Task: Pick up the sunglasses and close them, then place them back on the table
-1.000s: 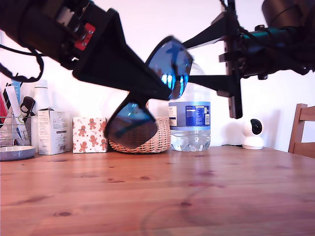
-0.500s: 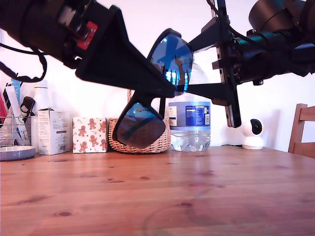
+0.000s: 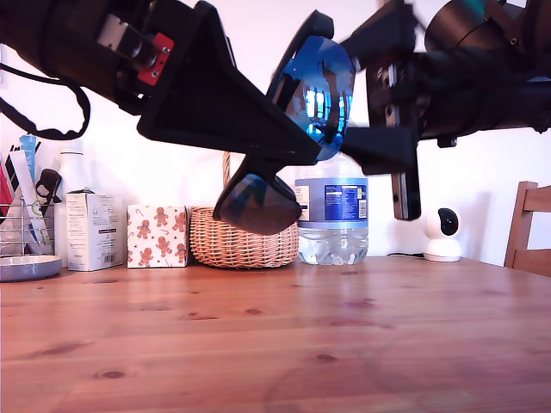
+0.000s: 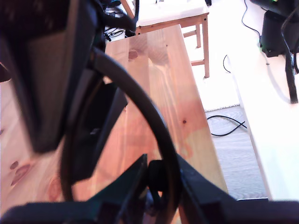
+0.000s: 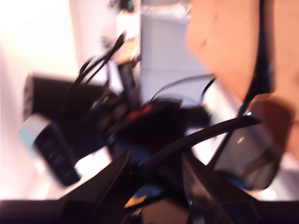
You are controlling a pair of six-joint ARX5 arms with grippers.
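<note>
Hanging well above the table [image 3: 275, 344], the sunglasses [image 3: 314, 90] are seen at about 12 o'clock in the exterior view, tilted, with one blue-mirrored lens high and the other lens lower, toward 7 o'clock from it. They are held clear of the wood, touching nothing on it.

The fingers of my first gripper [image 3: 284, 159] are clenched on the frame; the arm reaches in from 10 o'clock of the exterior view. In the first wrist view the curved black rim is seen pinched between those fingers [image 4: 161, 182], with the plank top below it.

My second gripper [image 3: 372, 95] is brought in from 2 o'clock of the exterior view, just beside the upper lens. Its fingers are spread apart, one above and one below. In the second wrist view, which is blurred, a slim temple arm is seen running between the fingers [image 5: 154, 168]; whether either finger touches it cannot be told.

At the far edge of the table, a wicker basket [image 3: 245, 241], a water bottle [image 3: 331, 215] and a gingerbread-patterned box [image 3: 157, 234] are lined up, with a small white camera [image 3: 442, 232] toward 3 o'clock.
</note>
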